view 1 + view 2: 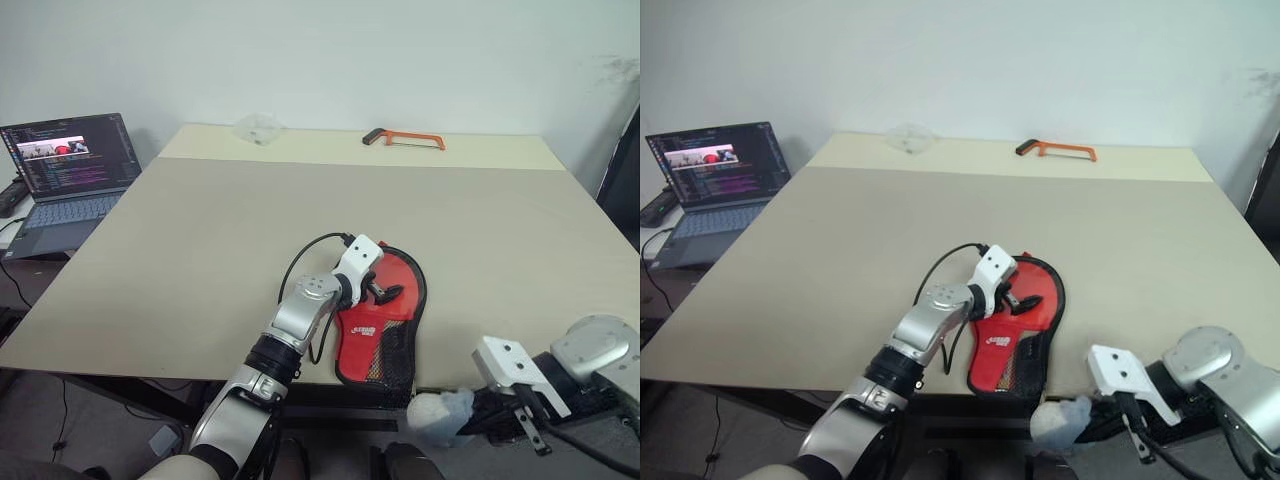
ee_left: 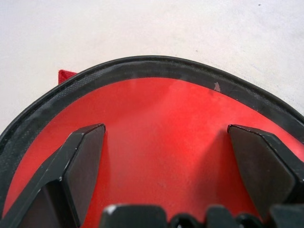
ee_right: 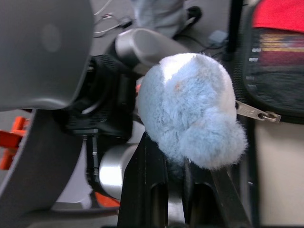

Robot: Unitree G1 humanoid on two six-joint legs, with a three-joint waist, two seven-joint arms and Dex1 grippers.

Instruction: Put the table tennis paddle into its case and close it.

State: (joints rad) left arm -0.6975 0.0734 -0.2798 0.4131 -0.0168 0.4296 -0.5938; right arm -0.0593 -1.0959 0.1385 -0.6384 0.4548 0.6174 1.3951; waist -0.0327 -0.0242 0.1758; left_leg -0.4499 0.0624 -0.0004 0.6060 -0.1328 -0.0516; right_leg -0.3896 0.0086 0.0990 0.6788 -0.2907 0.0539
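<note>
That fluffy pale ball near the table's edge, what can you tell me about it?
The fluffy pom-pom is a pale grey-blue ball of soft fur. It hangs off the near edge of the table, just below the case, pinched between the shut fingers of the right end effector. A metal zipper pull lies beside it.

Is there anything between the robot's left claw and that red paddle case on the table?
Nothing visible. The open left gripper sits right over the case, its fingers spread above the red paddle inside.
</note>
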